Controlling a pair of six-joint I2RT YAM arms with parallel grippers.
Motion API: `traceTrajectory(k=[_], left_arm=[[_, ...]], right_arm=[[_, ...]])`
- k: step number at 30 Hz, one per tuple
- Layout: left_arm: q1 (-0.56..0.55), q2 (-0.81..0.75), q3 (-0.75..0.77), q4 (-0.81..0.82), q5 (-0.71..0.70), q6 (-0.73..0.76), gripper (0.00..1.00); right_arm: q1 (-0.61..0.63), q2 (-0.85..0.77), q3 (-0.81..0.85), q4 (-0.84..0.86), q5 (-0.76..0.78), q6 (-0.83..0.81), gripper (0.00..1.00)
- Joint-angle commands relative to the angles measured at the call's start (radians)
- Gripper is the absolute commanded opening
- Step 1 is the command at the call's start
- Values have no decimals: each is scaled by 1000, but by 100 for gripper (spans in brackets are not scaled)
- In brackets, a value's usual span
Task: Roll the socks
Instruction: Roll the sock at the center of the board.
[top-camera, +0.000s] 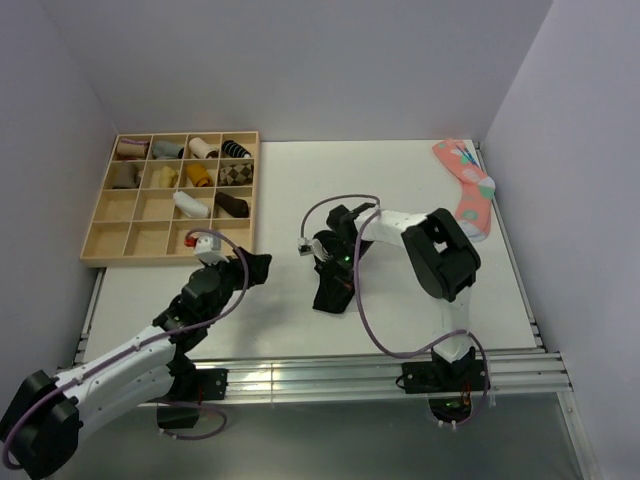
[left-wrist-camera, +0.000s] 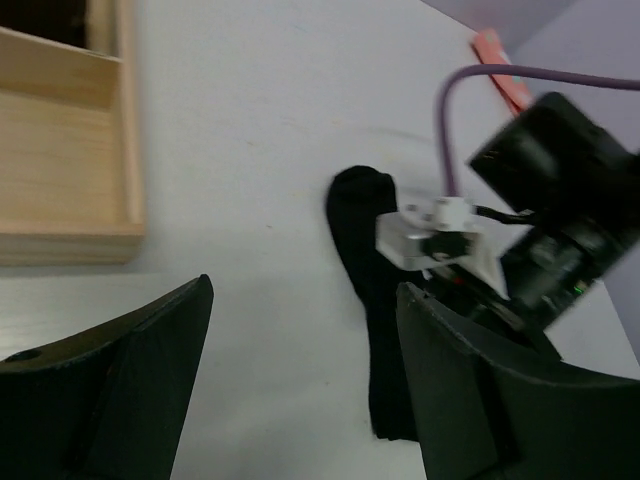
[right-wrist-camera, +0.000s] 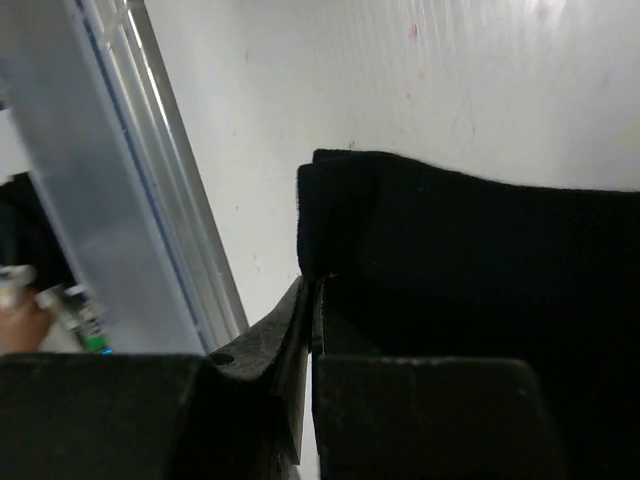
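Note:
A plain black sock lies flat on the white table near the middle. It shows lengthwise in the left wrist view and fills the right of the right wrist view. My right gripper is down on the sock's near end, its jaws shut on a fold of the black knit. My left gripper hovers just left of the sock, open and empty. Its right finger is clear of the sock.
A wooden tray with many compartments stands at the back left and holds several rolled socks. A coral-pink spotted sock lies at the back right by the wall. An aluminium rail runs along the table's near edge.

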Motion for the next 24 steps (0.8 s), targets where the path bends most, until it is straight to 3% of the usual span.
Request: traceTrajectory(k=[1, 10, 24], left_arm=[[-83, 65, -15, 256, 36, 141, 80], [-222, 407, 0, 583, 174, 295, 75], [-310, 680, 141, 642, 363, 396, 74]], right_arm=[[-33, 55, 37, -156, -91, -72, 0], [-119, 108, 54, -182, -109, -34, 0], [-172, 158, 67, -228, -129, 6, 0]])
